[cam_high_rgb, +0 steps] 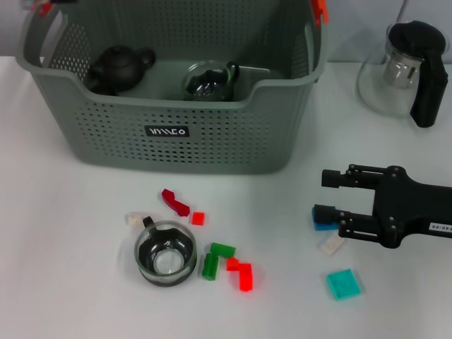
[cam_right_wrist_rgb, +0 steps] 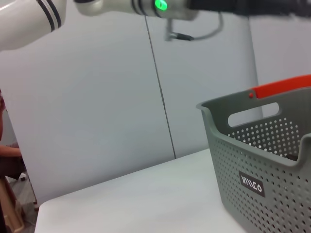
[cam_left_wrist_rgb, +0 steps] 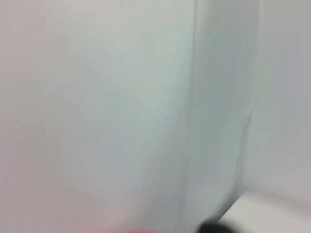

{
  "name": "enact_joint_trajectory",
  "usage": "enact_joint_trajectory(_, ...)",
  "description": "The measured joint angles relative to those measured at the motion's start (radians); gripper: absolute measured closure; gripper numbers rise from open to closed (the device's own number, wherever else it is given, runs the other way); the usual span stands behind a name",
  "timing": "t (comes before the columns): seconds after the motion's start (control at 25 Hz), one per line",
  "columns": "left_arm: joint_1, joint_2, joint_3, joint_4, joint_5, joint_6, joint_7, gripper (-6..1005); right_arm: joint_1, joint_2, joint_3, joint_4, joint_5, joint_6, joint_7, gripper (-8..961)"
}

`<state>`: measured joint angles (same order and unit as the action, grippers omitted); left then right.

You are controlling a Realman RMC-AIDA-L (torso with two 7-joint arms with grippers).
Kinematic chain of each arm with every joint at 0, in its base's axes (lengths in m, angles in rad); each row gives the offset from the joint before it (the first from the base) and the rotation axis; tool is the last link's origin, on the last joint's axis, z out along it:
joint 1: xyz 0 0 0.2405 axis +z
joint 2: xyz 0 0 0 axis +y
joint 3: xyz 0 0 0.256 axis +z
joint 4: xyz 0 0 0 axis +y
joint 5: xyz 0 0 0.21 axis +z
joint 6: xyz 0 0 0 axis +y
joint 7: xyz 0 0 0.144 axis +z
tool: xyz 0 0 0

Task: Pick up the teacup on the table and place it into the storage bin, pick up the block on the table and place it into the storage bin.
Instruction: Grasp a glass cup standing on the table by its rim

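Note:
The storage bin (cam_high_rgb: 169,134) stands at the back of the table; its corner also shows at the right of the right wrist view as the bin (cam_right_wrist_rgb: 262,160). A glass teacup (cam_high_rgb: 166,254) sits upright on the table in front of the bin. Small blocks lie around it: a dark red block (cam_high_rgb: 175,202), green blocks (cam_high_rgb: 212,261) and a red block (cam_high_rgb: 241,274). My right gripper (cam_high_rgb: 326,195) is open over the table at the right, nothing between its fingers. A blue block (cam_high_rgb: 325,225) lies just under its nearer finger. My left gripper is out of view.
Inside the bin are a black teapot (cam_high_rgb: 116,68) and a glass cup (cam_high_rgb: 208,81). A glass pot with a black handle (cam_high_rgb: 406,70) stands at the back right. A white block (cam_high_rgb: 330,244) and a teal block (cam_high_rgb: 344,284) lie near my right gripper. The left arm (cam_right_wrist_rgb: 121,7) shows overhead in the right wrist view.

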<state>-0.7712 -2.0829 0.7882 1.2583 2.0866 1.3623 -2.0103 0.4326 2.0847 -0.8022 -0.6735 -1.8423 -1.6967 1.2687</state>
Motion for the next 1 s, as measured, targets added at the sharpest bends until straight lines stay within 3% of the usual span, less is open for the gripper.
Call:
enact_joint_trajectory(0.24,0.063,0.041,-0.251,-0.101,-0.257,0.332,-0.028,271,0.000,0.000,0.000,0.000,0.000,0.000,0.000,287)
enact_joint_trajectory(0.44,0.142,0.045,-0.397,-0.140,-0.270,0.624,0.046,274,0.000,0.000,0.000,0.000,0.000,0.000,0.000,288)
enact_joint_trajectory(0.72,0.274,-0.005,-0.336,-0.069,-0.005,0.685,0.211,275,0.006,-0.001,0.001,-0.001,0.000,0.000,0.020,288)
enact_joint_trajectory(1.0,0.277,-0.026,-0.235,-0.055,0.249,0.661,0.228,277,0.010,-0.004,-0.002,-0.002,0.000,0.000,0.027,288)
